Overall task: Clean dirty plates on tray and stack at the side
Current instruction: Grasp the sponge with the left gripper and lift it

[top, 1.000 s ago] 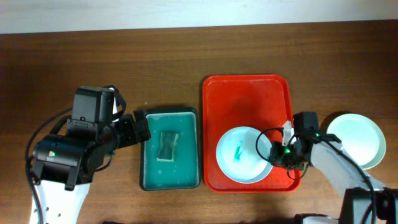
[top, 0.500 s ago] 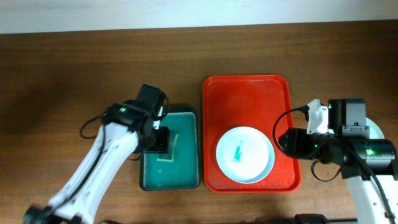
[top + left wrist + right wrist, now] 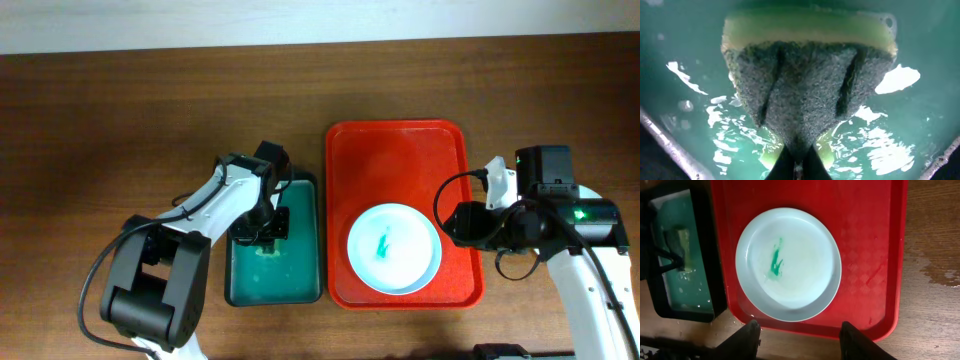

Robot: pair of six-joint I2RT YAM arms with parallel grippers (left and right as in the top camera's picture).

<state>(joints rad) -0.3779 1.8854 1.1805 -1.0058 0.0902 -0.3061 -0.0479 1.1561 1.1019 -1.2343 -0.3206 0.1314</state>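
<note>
Overhead, the left arm bends down into the dark-rimmed teal plastic basin [image 3: 290,285], where the left claw [image 3: 798,167] pinches a yellow foam sponge with a green scouring face [image 3: 805,85]. The right arm hangs beside the large red rectangular plastic tray [image 3: 400,150], the right claw [image 3: 802,339] half open, holding nothing. One round pale mint plate [image 3: 393,248], teal smear at centre, lies in the tray's near half. All rests on a brown wooden counter [image 3: 120,120].

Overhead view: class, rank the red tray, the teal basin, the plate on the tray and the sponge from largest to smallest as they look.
1. red tray
2. teal basin
3. plate
4. sponge, partly hidden under the left hand, yet clearly smallest

All sit at about table level, so nearness to the camera hardly skews the order.
</note>
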